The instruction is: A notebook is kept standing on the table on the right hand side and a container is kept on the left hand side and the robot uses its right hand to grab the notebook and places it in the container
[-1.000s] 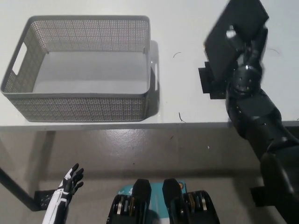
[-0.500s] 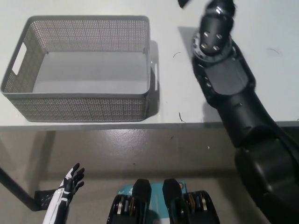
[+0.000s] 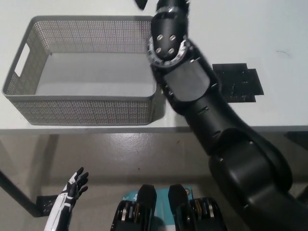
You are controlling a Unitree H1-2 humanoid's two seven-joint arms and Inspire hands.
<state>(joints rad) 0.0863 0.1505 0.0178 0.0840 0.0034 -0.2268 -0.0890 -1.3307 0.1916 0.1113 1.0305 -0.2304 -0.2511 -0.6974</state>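
I've lost the notebook from view — only a dark sliver (image 3: 140,4) shows at the top edge, maybe its corner. My right arm (image 3: 192,96) has swung left from the black stand (image 3: 238,83) to the container (image 3: 86,67) rim; its hand is out of frame, grip unknowable. Left hand (image 3: 74,185) hangs low, fingers spread, empty.

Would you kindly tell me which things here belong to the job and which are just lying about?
Job: grey mesh basket; black right arm; dark scrap at top edge, perhaps the notebook.
Idle: flat black stand on the table; white left hand, low, open.
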